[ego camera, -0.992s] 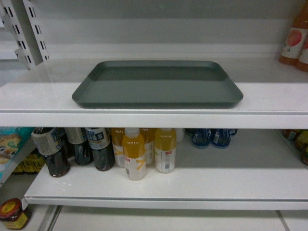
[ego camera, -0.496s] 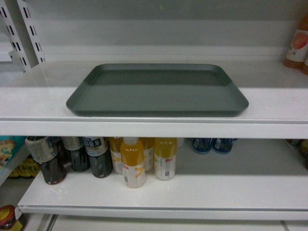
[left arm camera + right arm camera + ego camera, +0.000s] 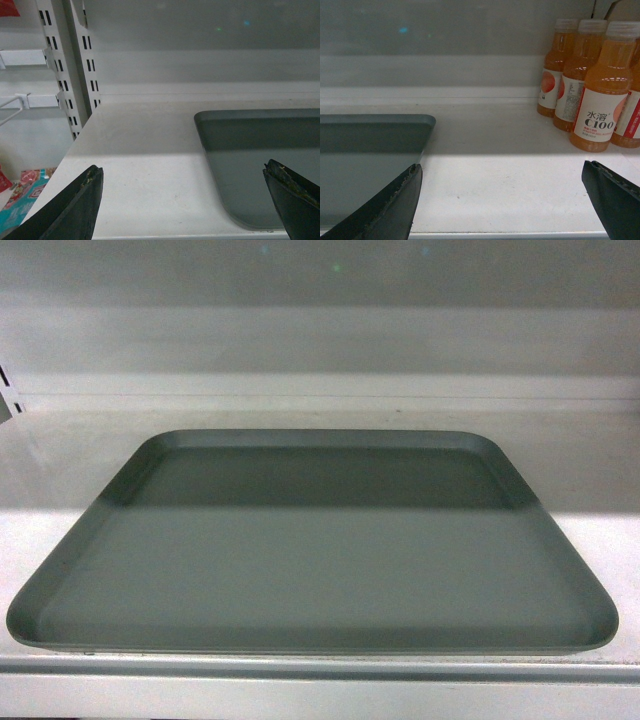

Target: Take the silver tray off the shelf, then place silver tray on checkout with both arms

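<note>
The silver tray [image 3: 310, 540] lies flat on the white shelf [image 3: 60, 450] and fills most of the head view, its near rim at the shelf's front lip. No gripper shows in the head view. My left gripper [image 3: 182, 172] hangs open in front of the shelf edge, holding nothing, with the tray's left end [image 3: 260, 165] under its right fingertip. My right gripper [image 3: 500, 170] is open too and holds nothing, with the tray's right end [image 3: 365, 155] behind its left fingertip. The checkout is out of view.
Several orange drink bottles [image 3: 602, 85] stand on the shelf to the right of the tray. A slotted white upright [image 3: 82, 65] and a hook rail [image 3: 25, 57] stand at the shelf's left end. The white back panel [image 3: 320, 330] closes the shelf behind.
The head view has closed in on the shelf: the tray now fills the frame, and the lower shelf with its bottles has dropped out of sight.
</note>
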